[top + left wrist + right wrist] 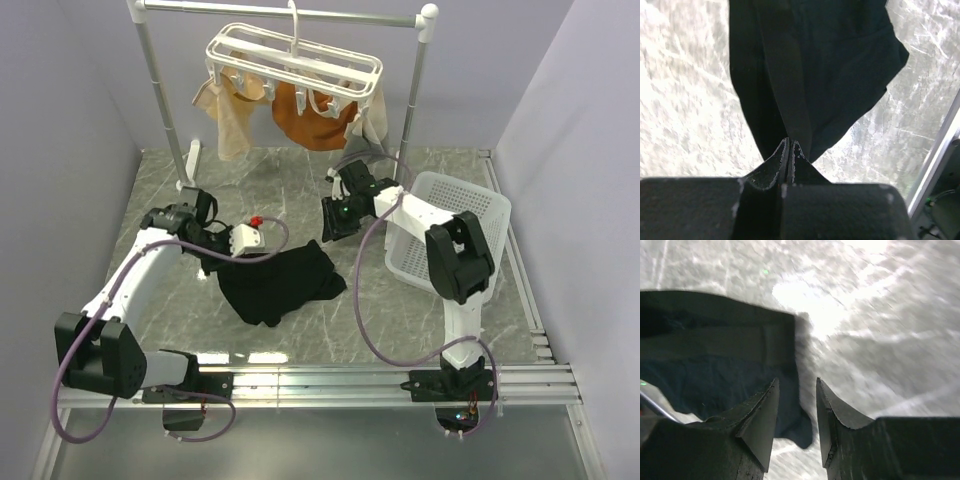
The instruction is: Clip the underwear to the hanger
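From above, one black underwear (280,283) lies crumpled on the marble table (300,190), between the two arms. The left gripper (213,264) meets its left edge, and the right gripper (330,235) hangs just beside its upper right corner. One white hanger (295,58) hangs from one rail stand (160,90), carrying two tan garments (225,115) and one orange garment (310,115). One white laundry basket (450,215) stands at the right. In the left wrist view, the two fingers are pressed together, pinching a fold of the black fabric by its waistband. In the right wrist view, the two fingers stand a narrow gap apart, holding nothing, above the garment's edge.
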{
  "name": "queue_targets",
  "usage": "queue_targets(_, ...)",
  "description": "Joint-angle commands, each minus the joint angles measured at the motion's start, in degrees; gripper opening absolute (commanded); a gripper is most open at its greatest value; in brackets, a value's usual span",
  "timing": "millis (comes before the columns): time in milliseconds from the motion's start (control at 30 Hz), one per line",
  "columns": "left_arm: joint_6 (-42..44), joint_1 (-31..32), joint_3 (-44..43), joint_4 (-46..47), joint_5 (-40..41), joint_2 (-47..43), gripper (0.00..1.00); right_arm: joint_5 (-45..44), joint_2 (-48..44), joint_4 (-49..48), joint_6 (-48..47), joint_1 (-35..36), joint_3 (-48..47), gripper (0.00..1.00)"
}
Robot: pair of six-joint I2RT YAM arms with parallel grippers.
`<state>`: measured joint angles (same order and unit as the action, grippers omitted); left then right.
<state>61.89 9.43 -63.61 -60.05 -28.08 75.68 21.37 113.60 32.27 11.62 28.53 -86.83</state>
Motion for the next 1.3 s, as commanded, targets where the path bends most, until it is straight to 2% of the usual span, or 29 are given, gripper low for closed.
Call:
queue_targets(0, 3.2, 2.6, 2.9, 2.1, 2.0, -2.2, 0.01, 4.2, 3.5, 0.0, 3.1, 0.5, -5.1, 0.43)
queue_targets(267, 2.8, 5.2, 3.8, 3.5, 3.7, -3.0, 0.0, 6.1, 10.6, -2.2, 6.2, 0.3, -8.2, 0.42)
queue_targets(467, 1.6, 5.7, 3.5, 4.9, 4.0, -2.4, 0.0, 12.5, 14.6, -3.1, 7.3, 0.4, -7.7, 0.36)
queue_targets(633, -0.1, 5.8, 3.7, 6.7, 4.2, -1.8, 0.0, 18.4, 14.5, -4.8, 7.9, 0.4, -6.0, 0.34)
queue_targets(733, -0.9, 5.8, 3.7, 7.6, 4.0, -1.5, 0.0, 19.0, 14.1, -4.8, 7.3, 0.4, -5.5, 0.23)
queue_targets(800, -1.6, 5.8, 3.5, 7.9, 3.8, -1.2, 0.0, 19.4, 14.0, -4.4, 6.8, 0.5, -5.3, 0.02)
queue_targets(833, -1.9, 5.8, 3.2, 8.2, 3.8, -1.2, 0.0, 19.4, 13.7, -4.1, 6.8, 0.4, -5.3, 0.0)
queue_targets(900, -3.0, 5.8, 2.4, 8.0, 2.9, -1.3, 0.0, 18.5, 11.0, -4.1, 6.4, 0.0, -3.6, 0.0)
queue_targets(1033, -5.1, 5.3, -0.8, 7.0, 0.4, -1.5, 0.0, 14.7, 0.1, -7.7, 7.4, -1.7, 4.3, 0.0)
queue_targets(1267, -10.0, -0.3, -5.9, 4.2, -9.6, -2.1, 0.0, 6.2, -24.1, -7.1, 4.6, -4.7, 13.2, 0.0)
